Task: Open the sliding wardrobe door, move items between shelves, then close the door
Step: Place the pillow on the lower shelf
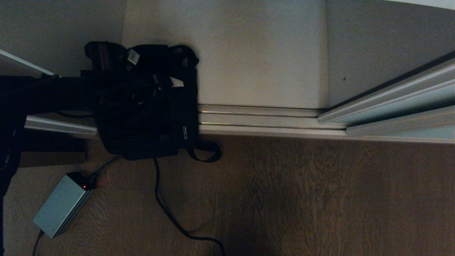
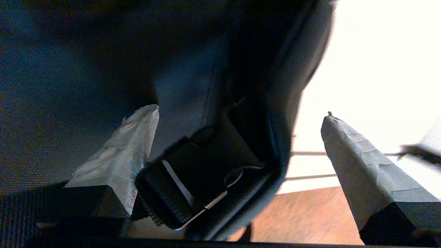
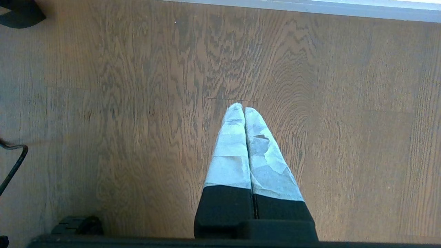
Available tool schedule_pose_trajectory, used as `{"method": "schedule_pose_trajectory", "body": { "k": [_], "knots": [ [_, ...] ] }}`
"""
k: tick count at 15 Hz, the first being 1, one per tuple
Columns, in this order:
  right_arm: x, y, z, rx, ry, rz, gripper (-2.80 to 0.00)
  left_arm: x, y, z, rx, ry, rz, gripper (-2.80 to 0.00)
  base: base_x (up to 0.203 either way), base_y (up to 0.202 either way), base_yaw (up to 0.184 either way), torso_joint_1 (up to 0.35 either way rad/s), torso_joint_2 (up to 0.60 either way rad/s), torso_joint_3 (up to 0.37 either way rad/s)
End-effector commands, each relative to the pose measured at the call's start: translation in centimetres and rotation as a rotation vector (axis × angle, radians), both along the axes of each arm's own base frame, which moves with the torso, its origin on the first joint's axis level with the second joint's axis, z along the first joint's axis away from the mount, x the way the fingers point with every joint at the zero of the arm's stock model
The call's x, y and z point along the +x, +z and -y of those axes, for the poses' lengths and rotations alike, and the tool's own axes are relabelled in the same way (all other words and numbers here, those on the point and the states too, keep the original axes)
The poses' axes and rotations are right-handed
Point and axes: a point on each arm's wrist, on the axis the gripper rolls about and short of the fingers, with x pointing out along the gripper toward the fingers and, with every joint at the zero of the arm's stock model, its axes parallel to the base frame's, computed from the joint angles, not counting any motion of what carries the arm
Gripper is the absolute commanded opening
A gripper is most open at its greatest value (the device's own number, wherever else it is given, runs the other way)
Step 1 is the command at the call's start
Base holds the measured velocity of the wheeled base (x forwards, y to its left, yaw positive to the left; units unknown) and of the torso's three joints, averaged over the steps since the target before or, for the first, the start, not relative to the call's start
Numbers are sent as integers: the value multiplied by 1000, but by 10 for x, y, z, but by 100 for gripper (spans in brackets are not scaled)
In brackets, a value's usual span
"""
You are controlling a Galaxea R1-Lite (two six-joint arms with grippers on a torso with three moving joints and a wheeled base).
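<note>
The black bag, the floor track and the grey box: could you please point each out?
black bag (image 1: 145, 121): head view, front panel.
floor track (image 1: 259, 121): head view, bare middle rail.
grey box (image 1: 58, 208): head view, top face.

Item count, all positions referenced to the floor track (image 1: 263, 121):

- Black fabric bag (image 1: 149, 117): one, lying across the left end of the floor track, with one strap loop (image 1: 206, 153) just in front of the track.
- Small white printed label (image 1: 185, 132): one, on the bag.
- Sliding wardrobe door (image 1: 401, 103): two framed panels, at the right end of the track.
- Shelf board (image 1: 227, 53): one, directly behind the track.
- Grey box (image 1: 60, 206): one, on the wooden floor in front of the track's left end.
- Black cables (image 1: 170, 213): two, beside the box.
</note>
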Motion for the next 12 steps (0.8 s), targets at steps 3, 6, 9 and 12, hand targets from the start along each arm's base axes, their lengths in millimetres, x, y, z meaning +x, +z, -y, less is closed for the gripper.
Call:
{"method": "schedule_pose_trajectory", "body": {
  "k": [3,6,9,12],
  "knots": [
    [0,0,0,0,0,3,-280,12,-19,2,-3,-34,-36,-280,0,0,0,0,0,0],
    [0,0,0,-1,-1,3,-280,15,-22,1,-7,-39,-39,-280,0,0,0,0,0,0],
    [0,0,0,-1,-1,3,-280,17,-24,1,-18,-28,-35,-280,0,0,0,0,0,0],
    [0,0,0,-1,0,3,-280,23,-19,2,-106,-13,29,-280,0,0,0,0,0,0]
  ]
}}
